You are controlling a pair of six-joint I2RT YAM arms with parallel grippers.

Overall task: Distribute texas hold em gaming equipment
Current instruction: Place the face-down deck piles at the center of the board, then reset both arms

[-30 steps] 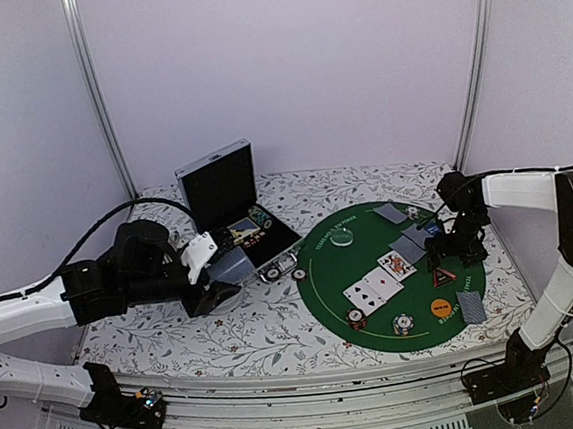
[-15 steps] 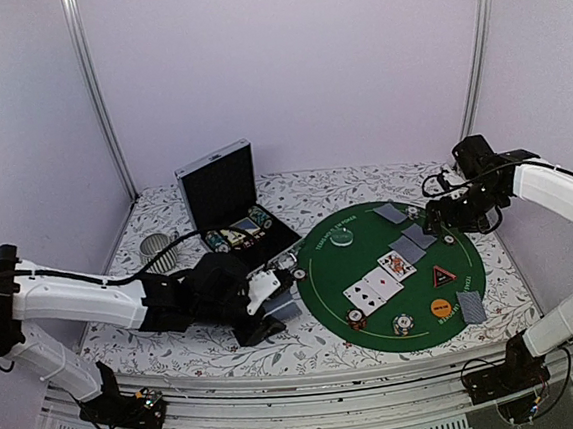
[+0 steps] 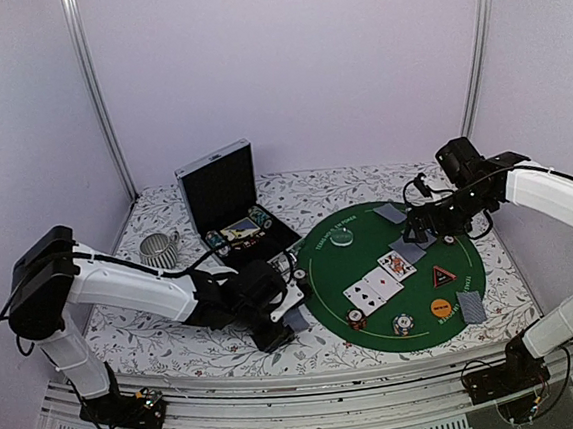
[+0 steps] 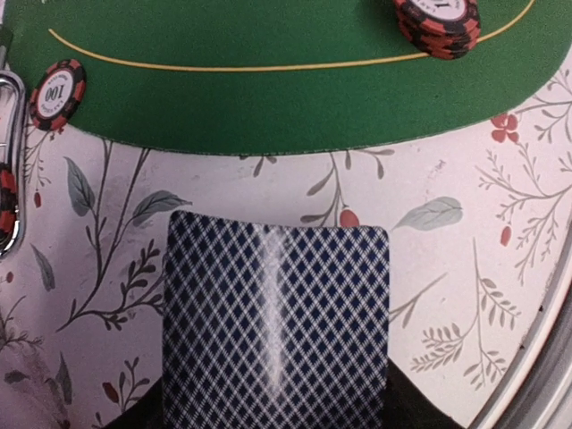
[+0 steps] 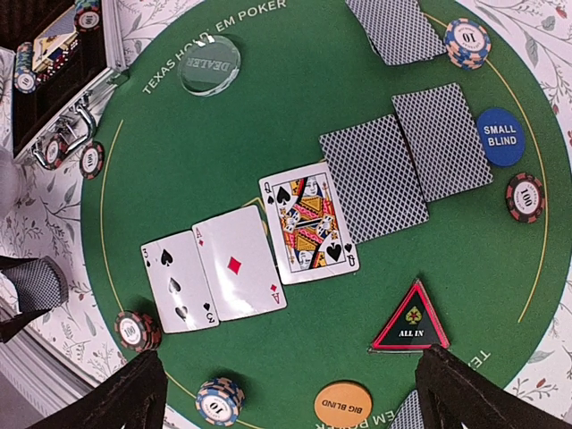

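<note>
My left gripper (image 3: 281, 323) clamps a grey-blue diamond-backed card (image 4: 275, 331) just off the round green felt mat (image 4: 268, 107), red-black chips (image 4: 436, 20) nearby; right gripper (image 5: 288, 384) gapes above it.

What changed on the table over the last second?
The left arm swung from beside the case to the green mat's near-left edge, left fingers holding the blue-backed card throughout. The right arm pulled back from over the All In triangle toward the mat's far-right side, right fingers open. Cards, chips and markers on the mat stayed put.
</note>
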